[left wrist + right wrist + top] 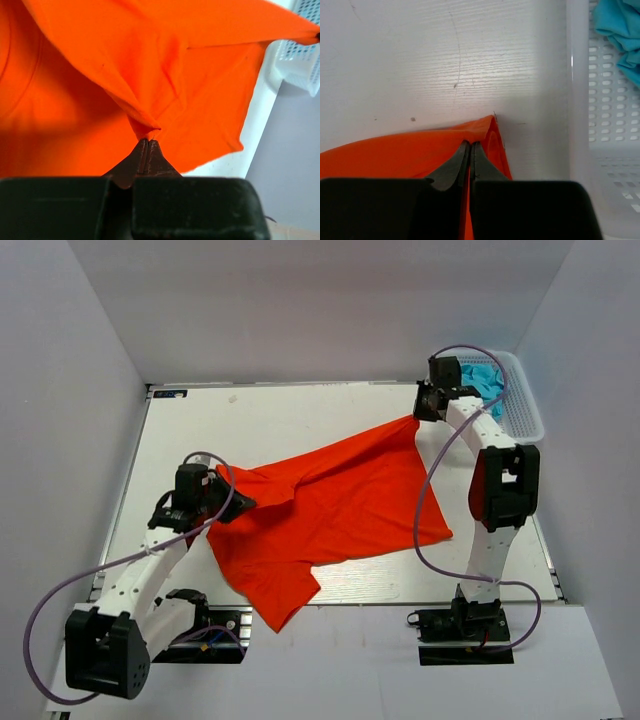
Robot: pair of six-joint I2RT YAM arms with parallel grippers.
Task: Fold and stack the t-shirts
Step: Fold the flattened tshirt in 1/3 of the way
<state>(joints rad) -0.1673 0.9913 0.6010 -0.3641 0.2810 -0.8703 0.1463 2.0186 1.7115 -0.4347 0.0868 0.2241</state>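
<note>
Across the middle of the table (280, 420) lies the orange-red t-shirt (340, 505), the biggest thing in view, partly spread and partly lifted. It is held at two spots well apart: its far corner near the basket (530, 410), and a bunched fold at its left side. I judge this is meant to draw the cloth taut between the two holds so it can be laid flat before any fold. Creases run from one held point to the other. The near part rests on the table, and one flap reaches past the near edge.

At the far right corner of the table sits the white mesh basket, just beside the right wrist. The turquoise-blue t-shirt (487, 380) lies crumpled inside it, probably kept there out of the way until its turn. No stack is begun.

At that far corner the right gripper (420, 415) is clenched on the orange cloth, jaws pressed together on the thin hem, raised over the table near the basket wall. On the other side the left gripper (240, 505) is clamped on a pinch of the same shirt, raised so the cloth drapes away from its tips.

Plain pale grey walls (330, 300) close in on three sides. The table top is white with a faint wood grain, a few dark specks and fine scratches.
</note>
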